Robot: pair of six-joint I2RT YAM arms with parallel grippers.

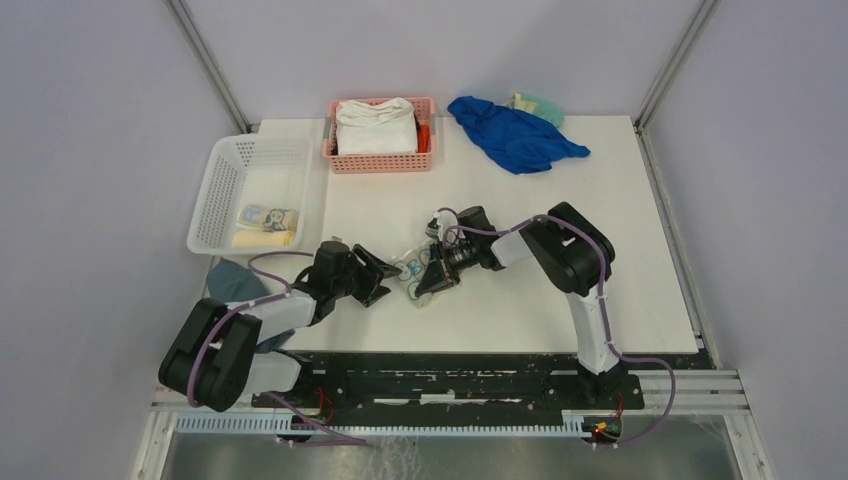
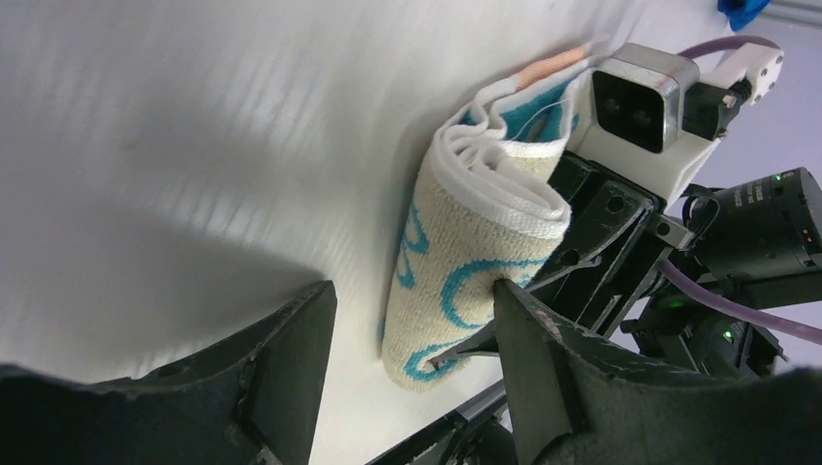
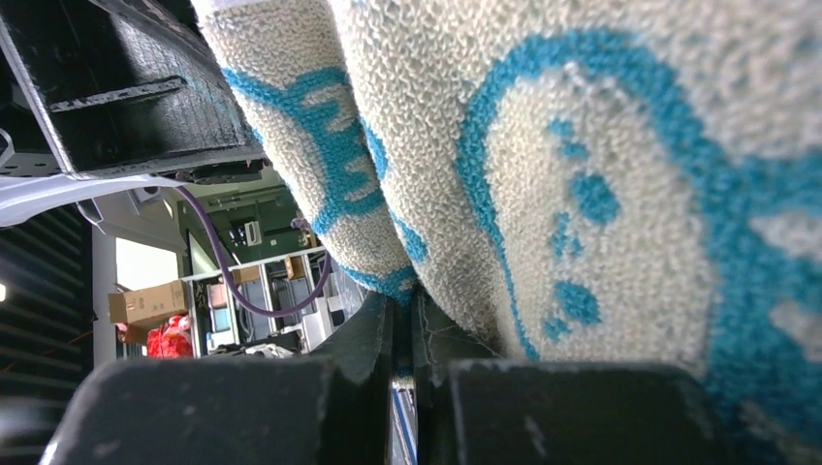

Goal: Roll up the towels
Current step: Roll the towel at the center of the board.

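Observation:
A pale towel [image 1: 411, 270] with blue rabbit drawings lies rolled on the white table [image 1: 536, 291] between the two arms. In the left wrist view the towel [image 2: 456, 262] shows its layered end. My right gripper [image 1: 433, 277] is shut on the towel's edge; in the right wrist view its jaws [image 3: 405, 315] pinch the cloth [image 3: 582, 194]. My left gripper [image 1: 384, 281] stands open just left of the roll, and its right finger [image 2: 543, 368] touches the towel. Two more rolled towels, a lettered one [image 1: 266, 214] and a yellow one [image 1: 262, 238], lie in the white basket [image 1: 222, 190].
A pink basket [image 1: 380, 160] holding a thick white folded cloth [image 1: 376, 126] stands at the back. A blue cloth [image 1: 515, 135] and a pale green one [image 1: 535, 103] lie at the back right. A dark teal cloth [image 1: 233, 280] sits by the left arm.

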